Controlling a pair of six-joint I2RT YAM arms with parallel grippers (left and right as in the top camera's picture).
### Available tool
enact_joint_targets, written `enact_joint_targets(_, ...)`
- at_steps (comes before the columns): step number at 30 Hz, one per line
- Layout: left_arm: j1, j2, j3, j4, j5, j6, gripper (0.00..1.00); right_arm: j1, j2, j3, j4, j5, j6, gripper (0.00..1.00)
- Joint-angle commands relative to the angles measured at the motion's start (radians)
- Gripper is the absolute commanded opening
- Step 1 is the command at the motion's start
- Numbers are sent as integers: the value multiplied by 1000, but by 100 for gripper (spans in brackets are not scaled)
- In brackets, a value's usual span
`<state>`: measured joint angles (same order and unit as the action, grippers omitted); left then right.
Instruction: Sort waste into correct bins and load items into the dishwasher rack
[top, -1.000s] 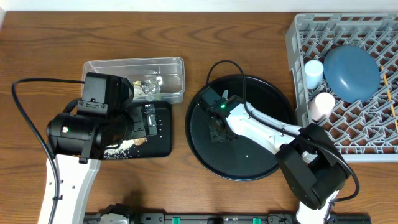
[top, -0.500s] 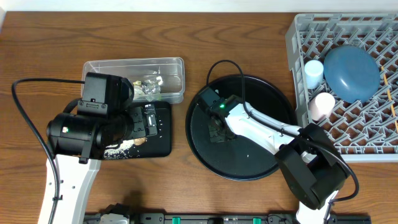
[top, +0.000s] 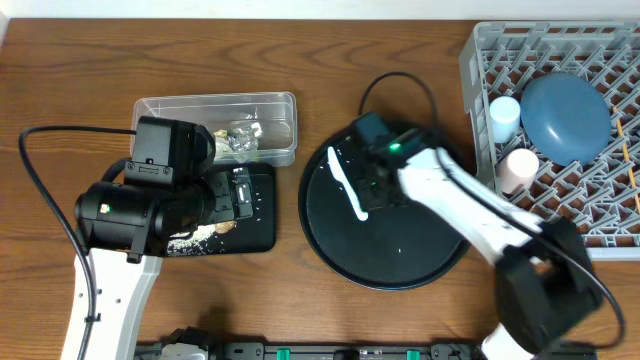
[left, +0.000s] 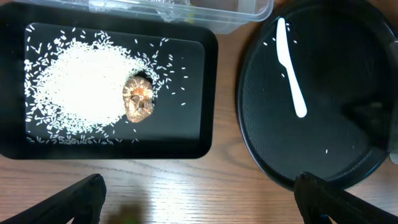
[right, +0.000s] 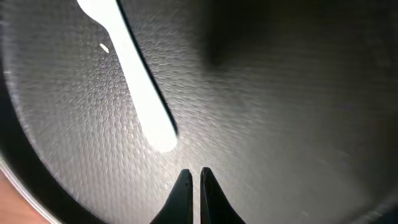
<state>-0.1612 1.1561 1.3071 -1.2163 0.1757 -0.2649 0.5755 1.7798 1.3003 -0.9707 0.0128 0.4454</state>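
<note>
**Knife loose on round tray**

The right gripper (right: 191, 180) has its jaws together, holding nothing, just beside the end of the knife (right: 138, 87) on the round tray (top: 370, 250). The left gripper (left: 200, 186) has its jaws wide apart above the black tray (left: 186, 134), with rice (left: 81, 81) and a brown lump (left: 138, 99). Farther back, the tub (top: 190, 105) holds wrappers (top: 240, 140). The rack (top: 480, 60) holds two cups (top: 505, 118) and a blue dish (top: 565, 118).

A pale white knife (top: 345, 183) lies on the round black tray (top: 400, 255). Left of it, white rice (left: 74, 81) and a brown lump (left: 139, 99) cover a black rectangular tray (left: 193, 134).
</note>
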Motion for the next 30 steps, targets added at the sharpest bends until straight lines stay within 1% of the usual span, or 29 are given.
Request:
enact_joint_targets(1, -2, 0, 5, -3, -12, 2, 98, -21, -64, 22, -16, -29, -70, 4)
enact_joint_targets(5, -2, 0, 5, -3, -12, 2, 98, -5, -70, 20, 2, -31, -96, 8)
enact_joint_targets(9, -2, 0, 5, -3, -12, 2, 98, 30, -32, 19, 80, -24, -107, 16)
enact_joint_targets(11, -2, 0, 5, -3, -12, 2, 98, 48, 3, 19, 127, -10, -107, 18)
enact_joint_targets(15, -2, 0, 5, -3, -12, 2, 98, 74, 101, 19, 175, 98, -106, 20)
enact_joint_targets(17, -2, 0, 5, -3, -12, 2, 98, 75, 153, 19, 207, 99, -111, 25)
enact_joint_targets(22, -2, 0, 5, -2, -12, 2, 98, 76, 274, 19, 257, 81, -121, 26)
enact_joint_targets(23, -2, 0, 5, -2, -12, 2, 98, 76, 293, 19, 258, 63, -121, 26)
enact_joint_targets(25, -2, 0, 5, -2, -12, 2, 98, 77, 326, 19, 255, 45, -121, 19)
enact_joint_targets(27, -2, 0, 5, -3, -12, 2, 98, 77, 346, 19, 248, 42, -121, 16)
enact_joint_targets(28, -2, 0, 5, -3, -12, 2, 98, 77, 352, 19, 241, 42, -121, 12)
enact_joint_targets(29, -2, 0, 5, -3, -12, 2, 98, 77, 356, 19, 235, 42, -121, 6)
enact_joint_targets(30, -2, 0, 5, -3, -12, 2, 98, 77, 356, 19, 233, 42, -121, 1)
